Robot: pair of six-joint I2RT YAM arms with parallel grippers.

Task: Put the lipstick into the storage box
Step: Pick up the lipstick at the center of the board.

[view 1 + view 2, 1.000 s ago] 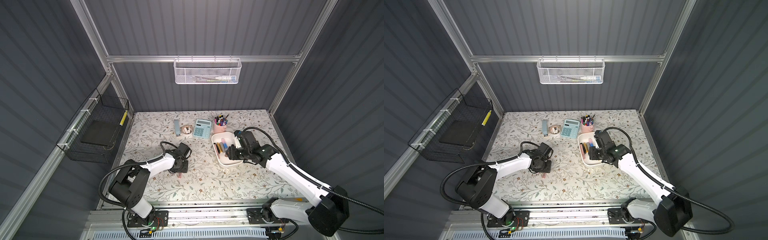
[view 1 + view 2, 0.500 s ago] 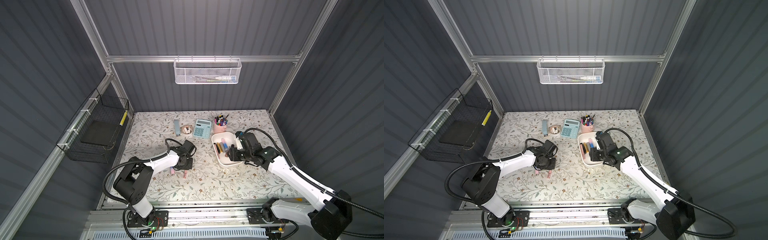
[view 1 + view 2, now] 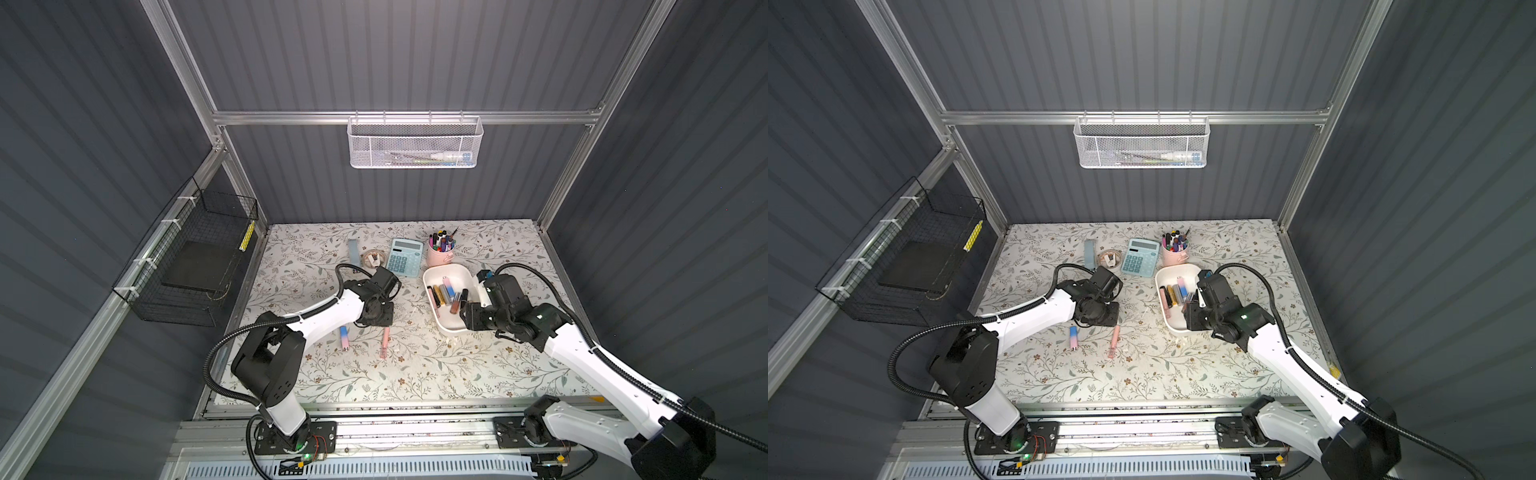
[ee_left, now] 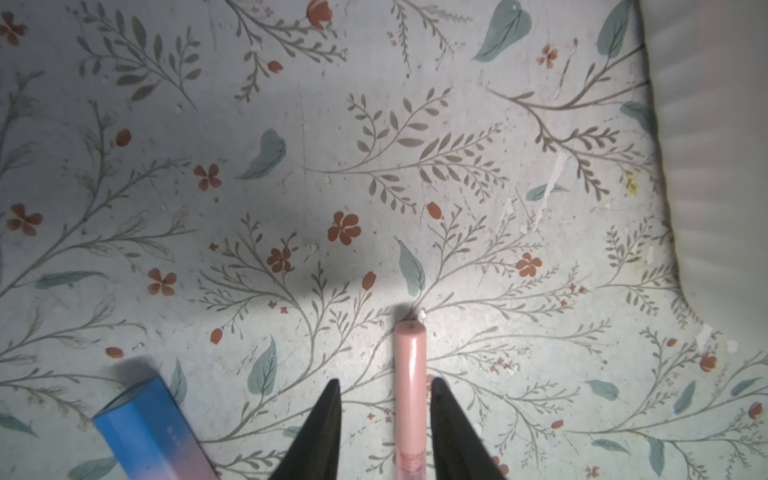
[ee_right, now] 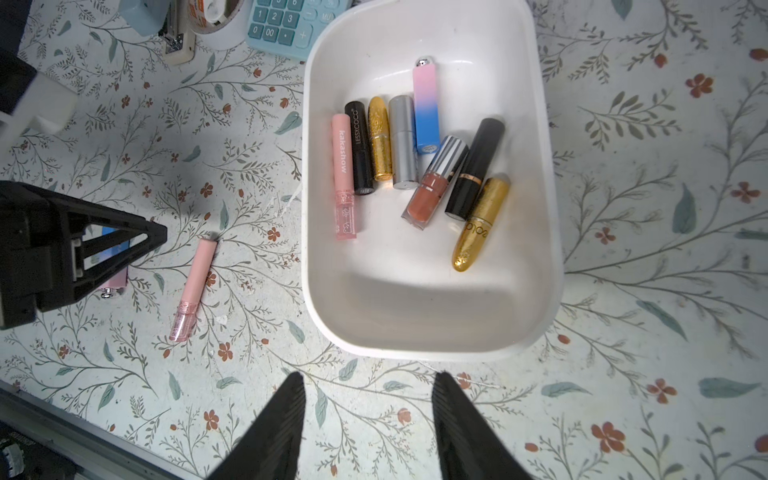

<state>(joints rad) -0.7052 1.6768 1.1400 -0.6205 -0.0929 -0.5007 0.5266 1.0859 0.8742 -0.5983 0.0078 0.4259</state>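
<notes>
Pink lipstick tube [image 3: 385, 341] lies flat on the floral desk [image 3: 415, 374]. It is outside the storage box [image 3: 451, 330], near the long side that faces the left arm. Compared with half a second ago it appears a little closer to the storage box, and more of its length shows in both top views. Farther from the storage box, a blue-and-pink lipstick [image 3: 344, 336] lies on the desk where it lay then.

The left gripper [image 4: 384, 380] is released. In the left wrist view its jaws stand parted on either side of the tube and grasp nothing, and the right wrist view shows its tip clear of the tube. A second ago it covered both lipsticks; it has since drawn back from them.

The right gripper [image 5: 370, 374] is likewise released and empty. It hovers over the desk just short of the storage box's near short rim, almost where it was a second ago. Inside the storage box lie eight other lipsticks [image 5: 405, 141].
</notes>
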